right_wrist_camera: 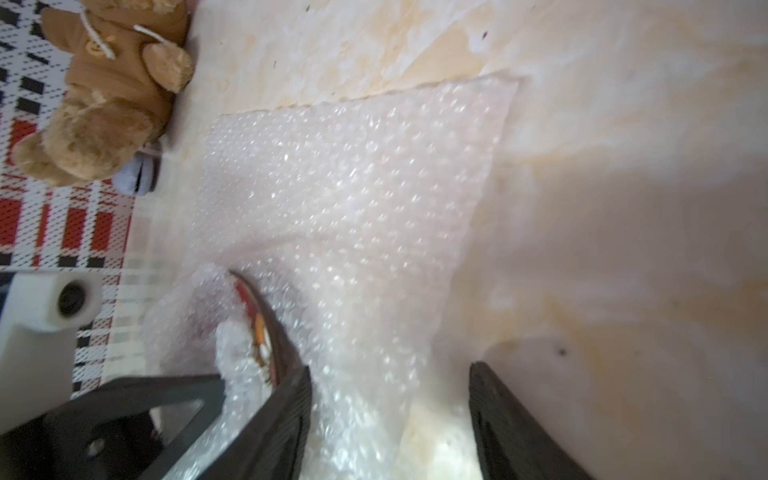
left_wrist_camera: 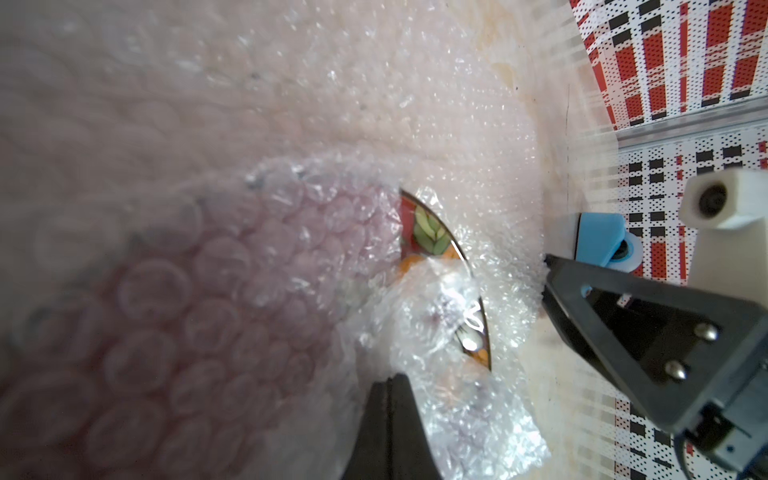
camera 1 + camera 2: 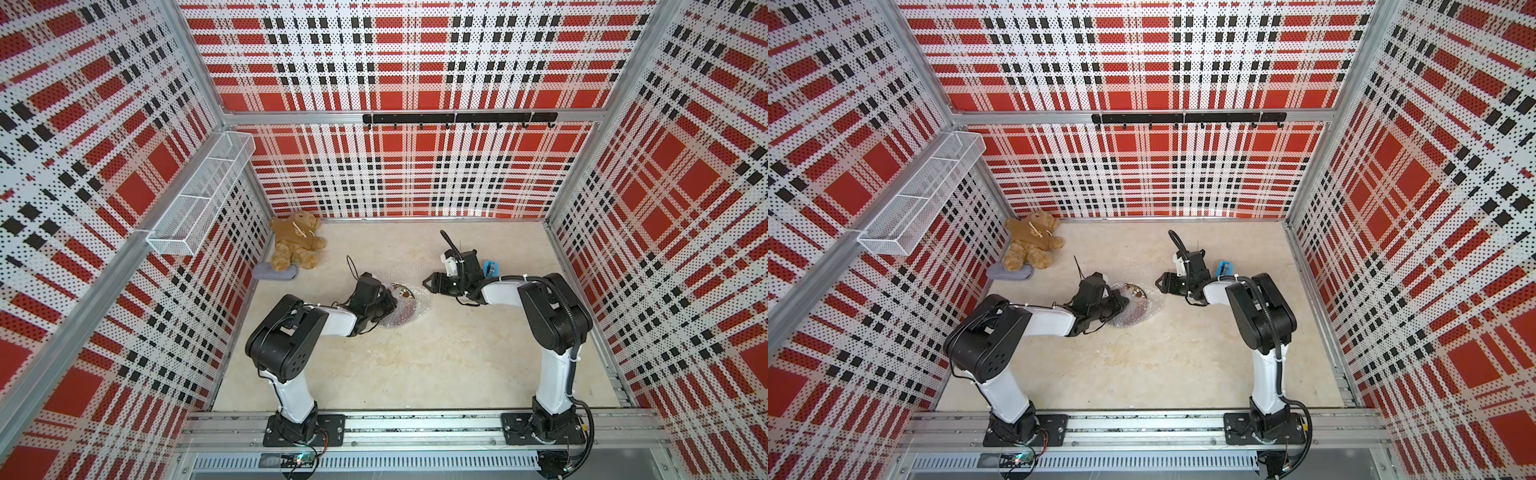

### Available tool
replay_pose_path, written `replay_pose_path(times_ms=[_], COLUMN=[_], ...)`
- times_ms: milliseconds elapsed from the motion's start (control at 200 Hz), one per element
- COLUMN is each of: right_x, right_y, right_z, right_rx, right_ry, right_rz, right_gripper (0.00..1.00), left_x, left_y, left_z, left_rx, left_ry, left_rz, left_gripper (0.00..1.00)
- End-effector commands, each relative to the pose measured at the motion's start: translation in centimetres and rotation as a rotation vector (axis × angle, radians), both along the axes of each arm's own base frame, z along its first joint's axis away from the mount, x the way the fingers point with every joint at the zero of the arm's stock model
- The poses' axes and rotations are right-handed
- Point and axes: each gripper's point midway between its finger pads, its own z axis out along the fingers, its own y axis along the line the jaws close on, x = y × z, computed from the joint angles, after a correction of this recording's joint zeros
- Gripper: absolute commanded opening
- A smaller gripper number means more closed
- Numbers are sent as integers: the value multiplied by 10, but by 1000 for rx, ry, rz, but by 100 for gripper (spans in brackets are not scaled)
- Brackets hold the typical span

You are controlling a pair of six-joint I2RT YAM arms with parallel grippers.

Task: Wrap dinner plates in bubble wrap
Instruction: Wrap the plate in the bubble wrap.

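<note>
The dinner plate [image 3: 402,291] [image 3: 1136,290] is dark red with flower motifs and lies mid-table, mostly under the bubble wrap [image 3: 409,309] [image 3: 1142,311]. Only a crescent of the plate's rim [image 2: 424,232] [image 1: 266,320] shows bare. My left gripper [image 3: 388,301] [image 3: 1121,301] [image 2: 390,380] is shut, tips together against the wrap on the plate's left side; nothing shows between the tips. My right gripper [image 3: 430,284] [image 3: 1163,284] [image 1: 390,399] stands open just right of the plate, with flat wrap [image 1: 353,187] below the gap and one finger beside the rim.
A blue tape dispenser [image 3: 490,268] [image 2: 602,237] sits behind the right wrist. A teddy bear [image 3: 297,245] [image 1: 108,95] and a grey cloth [image 3: 274,272] lie in the back left corner. A wire basket [image 3: 199,195] hangs on the left wall, a hook rail [image 3: 457,118] on the back wall.
</note>
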Motion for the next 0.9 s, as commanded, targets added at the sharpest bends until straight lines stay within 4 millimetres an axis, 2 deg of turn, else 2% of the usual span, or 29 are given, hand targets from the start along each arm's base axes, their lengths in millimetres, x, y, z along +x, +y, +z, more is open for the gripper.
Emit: replay_pose_path(times_ms=[0,110,190,431,541,591,711,772,897], right_x=[-28,-45,-48,-42,-34,-31,-26,-21,-6], right_y=[5,-1,-5,20,18,20,24,21,22], right_z=[6,2,-5,-6,-3,0,15,21,19], right_rx=[97,107,93,150,198,211,218,199,147], right_ry=[31,31,41,30,4,-9,-70,-93,-91], right_rz=[36,31,19,61,-12,-18,-21,-35,-32], right_gripper=[67,69,69,64,51,42,28,30,50], left_x=[-38,-41,-42,-38,-38,-39,-39,-39,-38], left_y=[53,57,58,49,48,48,48,48,46], left_z=[-64,-68,-69,-65,-66,-67,-68,-68,-68], left_rx=[188,196,195,189,190,191,195,197,199], left_ry=[219,232,237,222,223,226,227,225,222], left_rz=[119,139,144,122,122,122,119,116,99], left_gripper=[0,0,0,0,0,0,0,0,0])
